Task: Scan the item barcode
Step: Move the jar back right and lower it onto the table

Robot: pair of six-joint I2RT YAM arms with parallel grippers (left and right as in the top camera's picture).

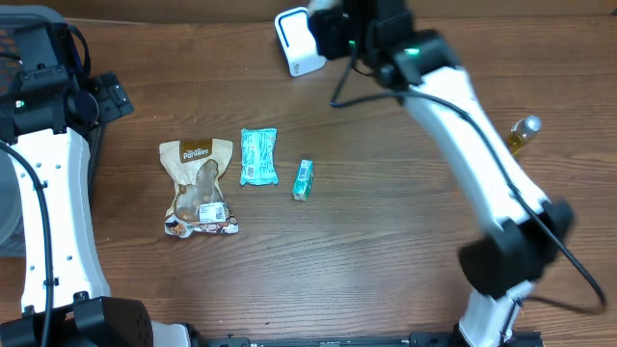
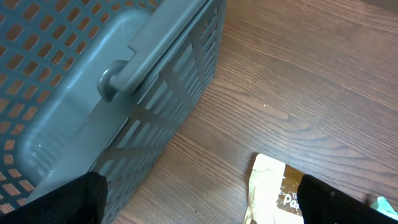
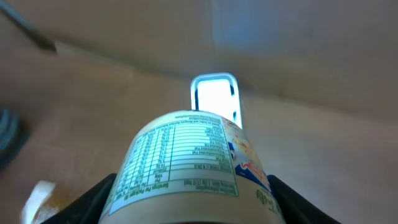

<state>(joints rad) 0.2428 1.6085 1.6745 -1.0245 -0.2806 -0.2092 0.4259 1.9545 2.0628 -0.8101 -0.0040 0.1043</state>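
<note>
step: right gripper (image 3: 196, 208) grips white labelled cylindrical tub (image 3: 186, 155), facing white box scanner (image 3: 214, 96)
next: probably set tub down on table and release it
left gripper (image 2: 199, 205): wide apart, empty

You've got the cylindrical tub (image 3: 186, 155) clamped between the right gripper's (image 3: 194, 208) fingers. Its white nutrition panel is turned up toward the wrist camera, with a blue-and-red printed face wrapping round to the right. Its far end points at the white scanner (image 3: 214, 96), which sits just beyond with its rounded window glowing bright.
</note>
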